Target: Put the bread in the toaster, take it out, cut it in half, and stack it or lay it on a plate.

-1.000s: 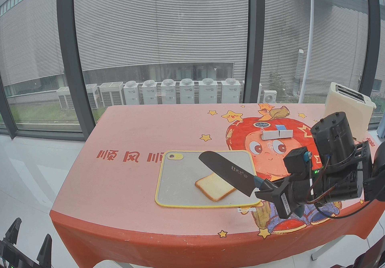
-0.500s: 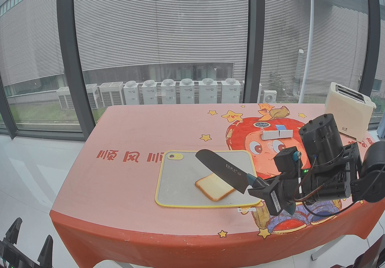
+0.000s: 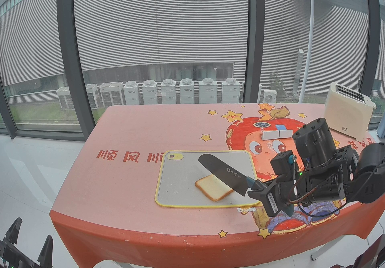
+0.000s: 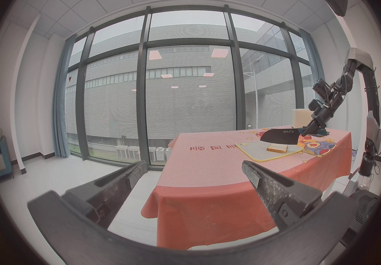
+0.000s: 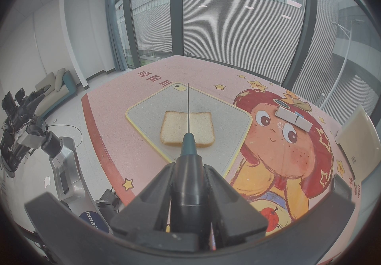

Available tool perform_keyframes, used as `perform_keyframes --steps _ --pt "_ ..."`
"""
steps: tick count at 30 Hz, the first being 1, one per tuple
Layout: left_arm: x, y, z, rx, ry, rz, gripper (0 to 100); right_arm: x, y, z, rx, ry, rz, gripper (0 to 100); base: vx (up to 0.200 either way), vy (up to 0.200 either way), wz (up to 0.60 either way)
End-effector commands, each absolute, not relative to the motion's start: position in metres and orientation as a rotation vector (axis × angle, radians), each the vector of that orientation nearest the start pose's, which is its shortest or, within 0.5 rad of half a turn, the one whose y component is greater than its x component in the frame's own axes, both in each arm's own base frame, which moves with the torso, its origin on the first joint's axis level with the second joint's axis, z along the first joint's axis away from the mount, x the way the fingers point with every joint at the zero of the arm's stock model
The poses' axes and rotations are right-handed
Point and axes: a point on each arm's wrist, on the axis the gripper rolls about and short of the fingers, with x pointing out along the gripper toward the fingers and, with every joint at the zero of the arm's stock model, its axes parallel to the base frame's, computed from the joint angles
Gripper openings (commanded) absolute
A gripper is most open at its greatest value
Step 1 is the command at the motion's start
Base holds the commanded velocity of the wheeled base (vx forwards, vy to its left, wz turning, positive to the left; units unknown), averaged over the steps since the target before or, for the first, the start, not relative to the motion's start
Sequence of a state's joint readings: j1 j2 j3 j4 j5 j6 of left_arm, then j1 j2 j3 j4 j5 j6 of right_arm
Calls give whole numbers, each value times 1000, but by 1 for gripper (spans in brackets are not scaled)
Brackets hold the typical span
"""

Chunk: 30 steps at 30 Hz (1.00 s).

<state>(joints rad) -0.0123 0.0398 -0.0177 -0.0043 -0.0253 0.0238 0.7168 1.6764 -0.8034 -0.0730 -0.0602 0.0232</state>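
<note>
A plain bread slice lies flat on the grey, yellow-rimmed cutting board. My right gripper is shut on the handle of a black knife, just past the board's right edge. The blade slants over the slice, close above it. In the right wrist view the blade stands edge-on across the middle of the bread. The cream toaster stands at the table's far right corner, its slots showing nothing. My left gripper hangs open, low and off the table's left front side.
A small white and blue block lies on the cartoon print behind the board. The orange tablecloth is bare to the left and behind the board. Large windows stand beyond the table's far edge.
My right arm has shifted left and a little down, carrying the knife with it. The blade now sits lower over the bread. The bread and board have not moved.
</note>
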Motion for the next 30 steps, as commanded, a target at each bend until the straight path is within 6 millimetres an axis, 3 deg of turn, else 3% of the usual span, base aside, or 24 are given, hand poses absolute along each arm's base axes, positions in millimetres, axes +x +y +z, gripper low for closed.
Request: perform_keyframes --steps 1,30 --pt "-20 0 77 23 35 -37 100 207 179 137 -291 766 612 0 0 0 0" --pt "-20 0 78 12 23 -31 100 202 181 128 -322 797 609 0 0 0 0"
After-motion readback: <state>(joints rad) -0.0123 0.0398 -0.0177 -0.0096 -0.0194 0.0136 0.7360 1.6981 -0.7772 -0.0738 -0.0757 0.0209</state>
